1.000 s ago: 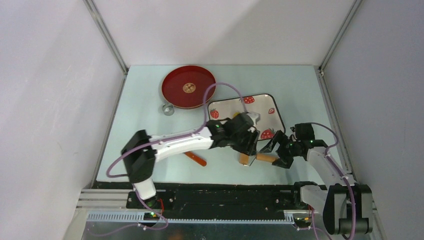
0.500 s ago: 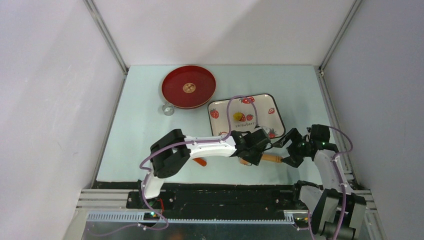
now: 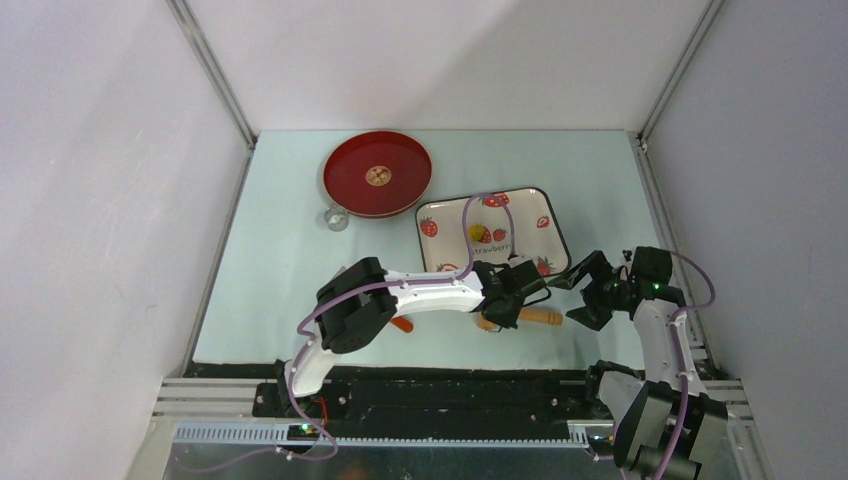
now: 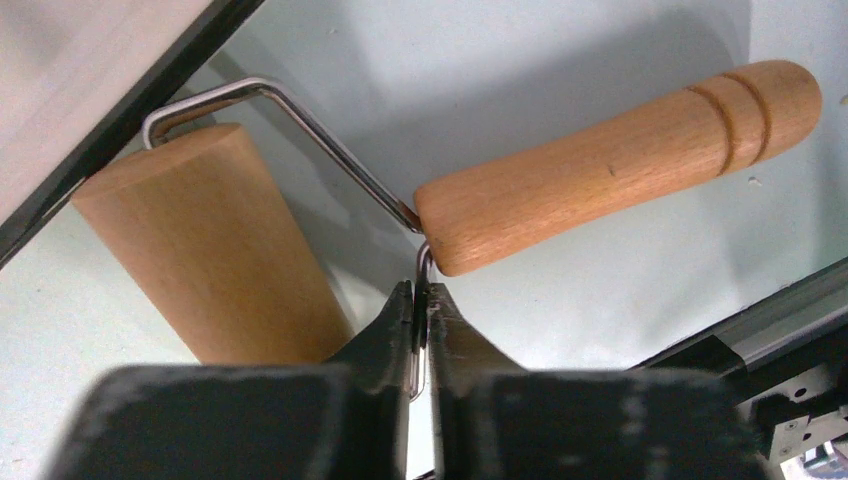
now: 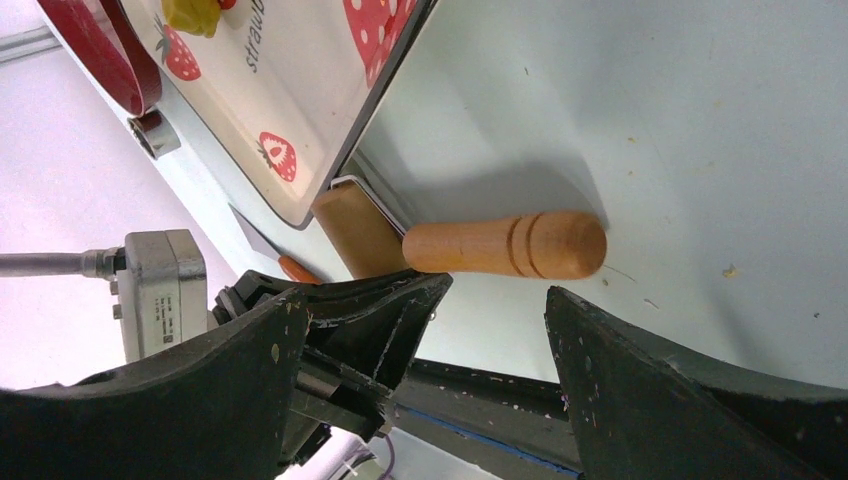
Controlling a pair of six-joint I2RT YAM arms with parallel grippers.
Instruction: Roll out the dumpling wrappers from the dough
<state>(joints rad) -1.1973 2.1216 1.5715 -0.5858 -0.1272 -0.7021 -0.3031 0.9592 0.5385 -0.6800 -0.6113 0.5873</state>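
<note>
The dough is a small yellow lump on the strawberry-printed tray, also seen in the right wrist view as a lump of dough. No dumpling wrappers are in view. A wooden roller lies on the mat just in front of the tray. My left gripper is shut on the thin wire frame between the roller's drum and its handle. My right gripper stands open a little to the right of the handle, apart from it.
A red round plate sits at the back, with a metal ring cutter beside it. An orange-handled knife lies under the left arm. The table's front rail runs close in front of the roller.
My left gripper has shut on the roller's wire frame after swinging in low beside it. The right gripper has drawn back to the right, away from the handle, staying open.
</note>
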